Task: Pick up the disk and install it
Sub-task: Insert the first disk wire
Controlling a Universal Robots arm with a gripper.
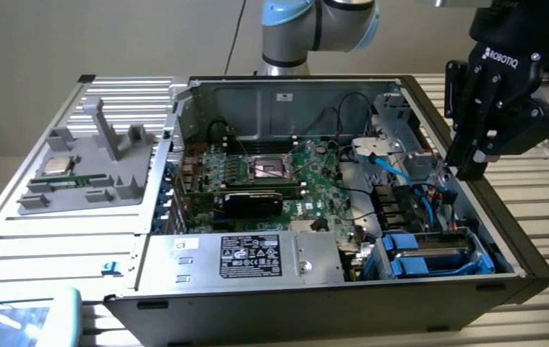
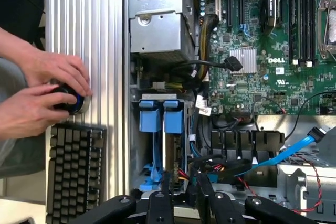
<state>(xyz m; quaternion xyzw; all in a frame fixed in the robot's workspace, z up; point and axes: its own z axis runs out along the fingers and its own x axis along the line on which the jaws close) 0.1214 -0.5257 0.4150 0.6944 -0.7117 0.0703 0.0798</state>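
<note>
**Exterior view: disk in the drive bay, gripper above it and empty**

Shows the gripper (image 1: 469,170) hanging over the open computer case (image 1: 284,94), above its wall on the exterior view's right. Fingers part-spread, pinching nothing. Below and nearer the camera, finds the disk (image 1: 443,249) standing on edge in its blue carrier in the drive bay, at the case's near corner on the exterior view's right. Just beside that bay, toward the exterior view's left, places the silver box with black label (image 1: 251,256); behind both, the green motherboard (image 1: 274,170). Outside the case, on the exterior view's left, sets a grey fixture (image 1: 92,166) with a small square chip (image 1: 58,166) on it.

Wrist view: looks down past the gripper (image 2: 181,198) with a gap between its fingers (image 2: 160,200), onto the disk (image 2: 173,121) and its blue carrier in the bay. Off to the side, catches a person's hands (image 2: 47,93) around a black knob, next to a keyboard (image 2: 73,171).
</note>
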